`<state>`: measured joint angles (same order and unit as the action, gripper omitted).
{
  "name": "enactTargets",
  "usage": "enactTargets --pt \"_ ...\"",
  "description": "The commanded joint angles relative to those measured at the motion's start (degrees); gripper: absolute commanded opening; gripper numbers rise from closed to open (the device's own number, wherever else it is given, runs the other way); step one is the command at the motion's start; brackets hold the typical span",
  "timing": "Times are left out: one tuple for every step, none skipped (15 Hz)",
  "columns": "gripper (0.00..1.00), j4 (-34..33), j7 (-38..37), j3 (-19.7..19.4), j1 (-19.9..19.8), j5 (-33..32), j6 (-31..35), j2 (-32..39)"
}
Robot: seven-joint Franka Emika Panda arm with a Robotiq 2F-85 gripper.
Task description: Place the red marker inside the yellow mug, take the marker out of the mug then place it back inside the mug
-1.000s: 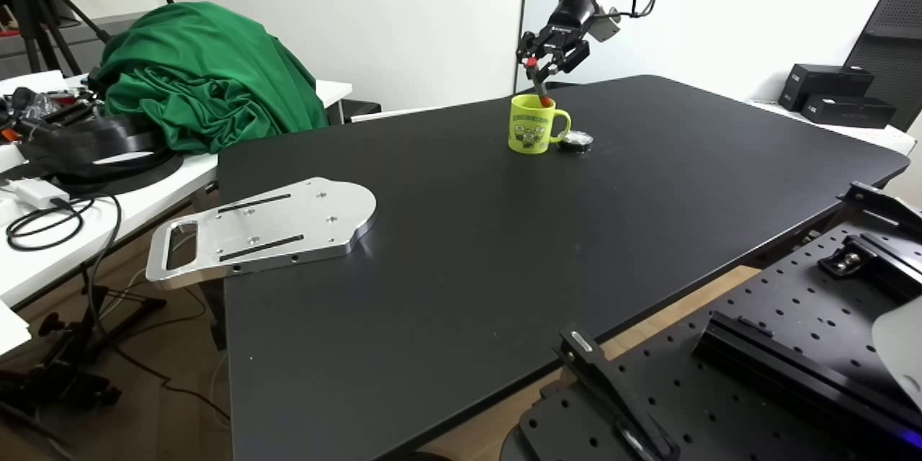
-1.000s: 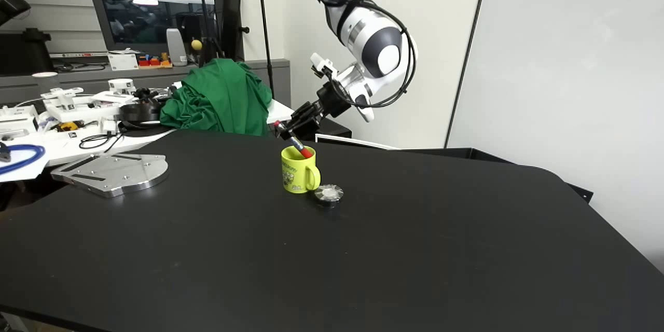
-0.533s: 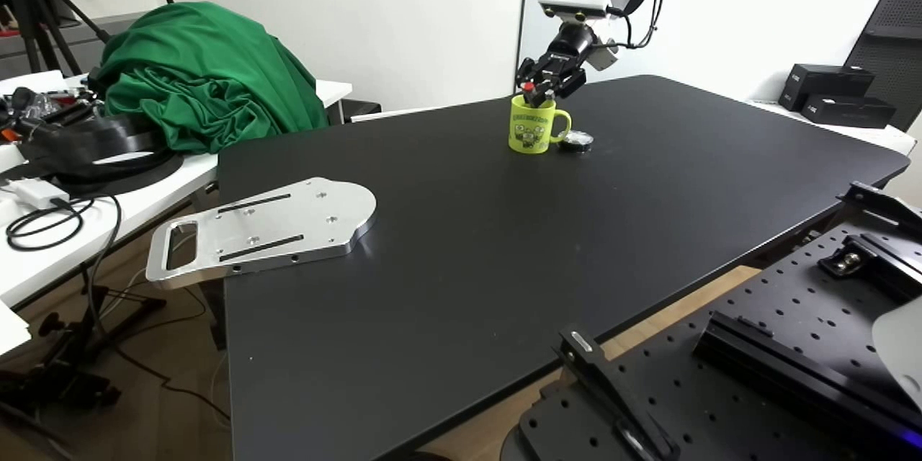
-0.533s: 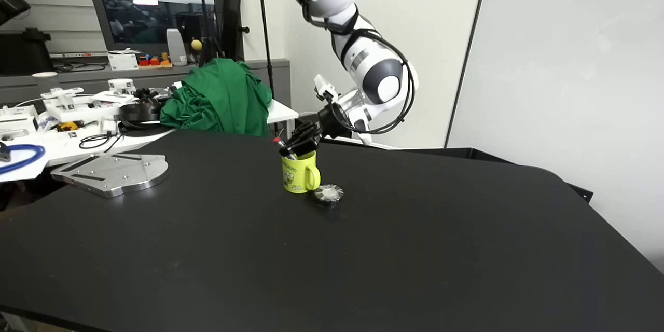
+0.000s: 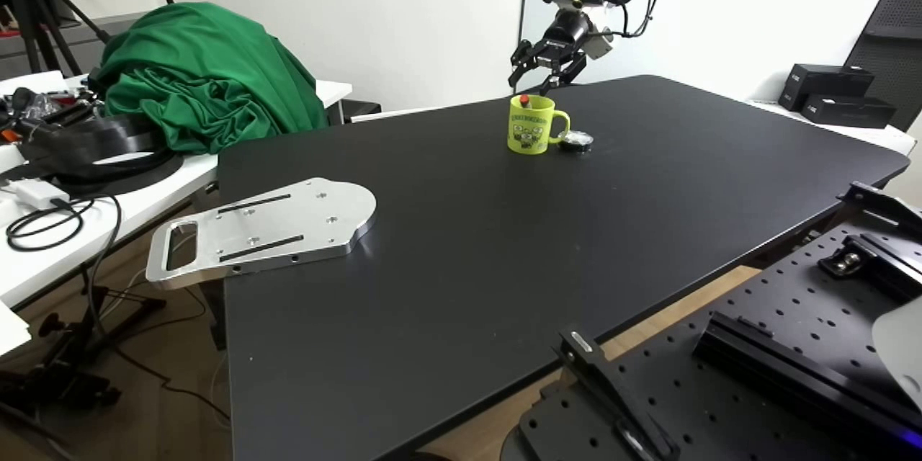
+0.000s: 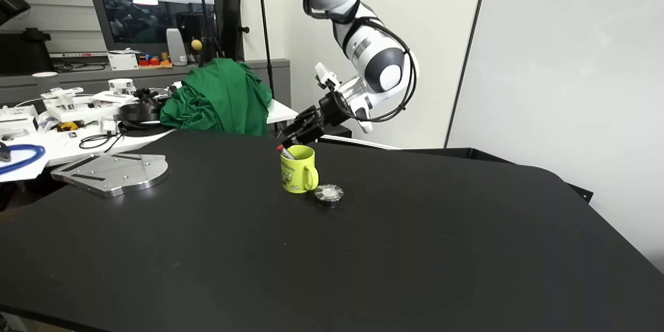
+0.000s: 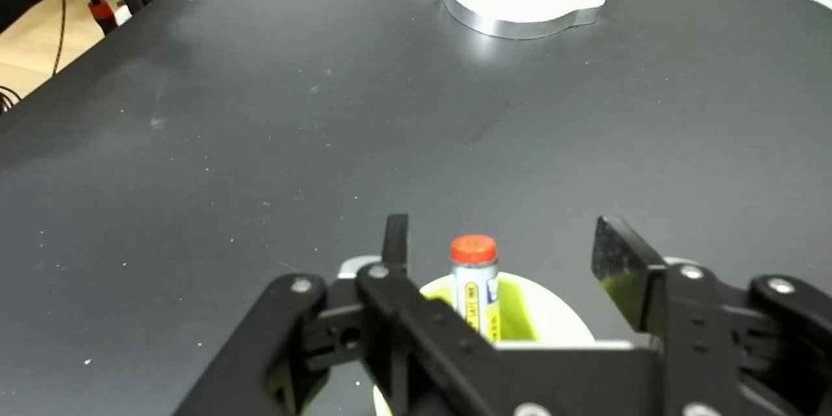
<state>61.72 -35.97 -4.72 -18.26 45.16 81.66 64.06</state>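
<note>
The yellow mug (image 5: 528, 132) stands upright on the dark table; in an exterior view its printed side and handle show. Inside it leans the red marker (image 6: 286, 153), tilted against the rim, its red end sticking out and its lower part hidden by the mug wall. Just above the mug, my gripper (image 5: 530, 86) hangs slanted with its fingers spread. In the wrist view the marker (image 7: 474, 273) stands between the parted fingers, closer to the left one and touching neither as far as I can see. The mug's rim (image 7: 552, 299) shows behind the gripper's body.
A small round whitish-grey object (image 6: 329, 193) sits beside the mug's handle. Farther along the table lies a silver metal plate (image 5: 288, 220), its end overhanging the edge. A green cloth (image 5: 205, 79) is heaped on a side table, and a perforated black board (image 5: 756, 360) adjoins the table.
The gripper has lowered the marker into the mug, opened its fingers and risen a little. The marker now rests in the mug, let go.
</note>
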Motion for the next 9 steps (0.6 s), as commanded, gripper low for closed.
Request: enactTargets --pt "0.99 -2.0 -0.4 0.7 -0.6 0.3 -3.2 -2.3" --pt "1.0 -1.8 -1.3 -0.2 0.1 -0.7 -3.1 -3.2" --pt "0.93 -1.6 -0.1 0.2 -0.1 -0.1 -1.8 -1.5" --pt "0.99 -1.6 -0.1 0.2 -0.1 -0.2 -2.0 -2.2" --pt "1.0 -1.6 -0.1 0.1 -0.1 -0.2 -2.1 -2.7" --pt "1.0 -1.6 -0.1 0.1 -0.1 -0.2 -2.1 -2.8" --pt "1.0 -1.6 -0.1 0.1 -0.1 -0.3 -2.2 -2.8" --pt "1.0 -1.6 -0.1 0.1 -0.1 -0.3 -2.2 -2.8" --pt "1.0 -1.6 -0.1 0.1 -0.1 -0.3 -2.2 -2.7"
